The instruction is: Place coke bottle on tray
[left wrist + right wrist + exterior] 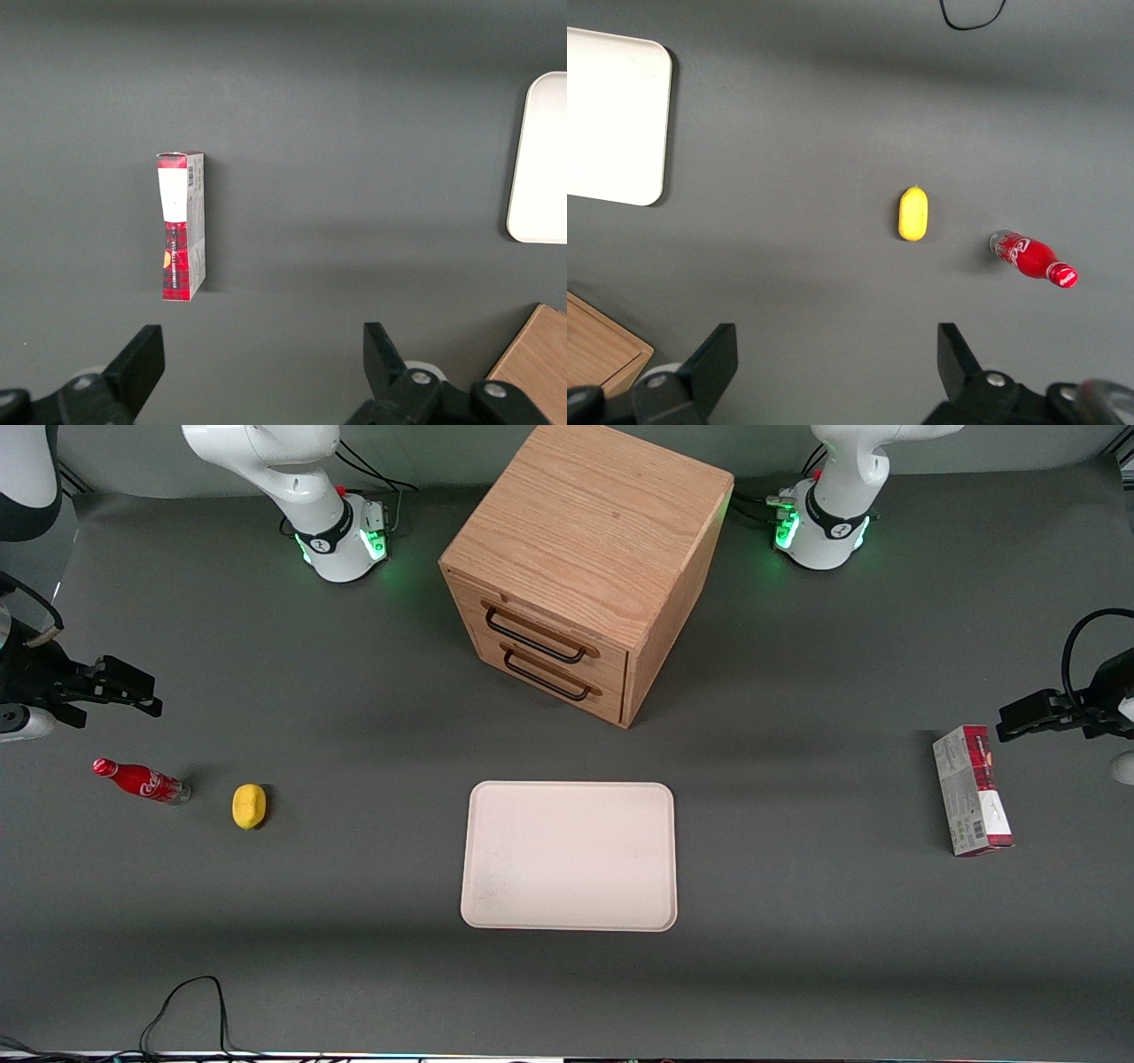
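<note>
Both pincer (837,372) fingers spread above coke bottle (140,780).

coke bottle (142,781) lying beside lemon (249,806), tray (569,856) before drawers (576,567), hand (133,691) above

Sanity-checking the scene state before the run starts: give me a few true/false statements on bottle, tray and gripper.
1. The coke bottle lies on its side on the table. True.
2. The tray already holds the bottle. False: nothing is on the tray; the bottle lies toward the working arm's end of the table.
3. A yellow lemon lies between the bottle and the tray. True.
4. The gripper is shut on the bottle. False: it is open, empty, and farther from the front camera than the bottle.
5. The wooden drawer cabinet has a drawer pulled open. False: both drawers are closed.
</note>
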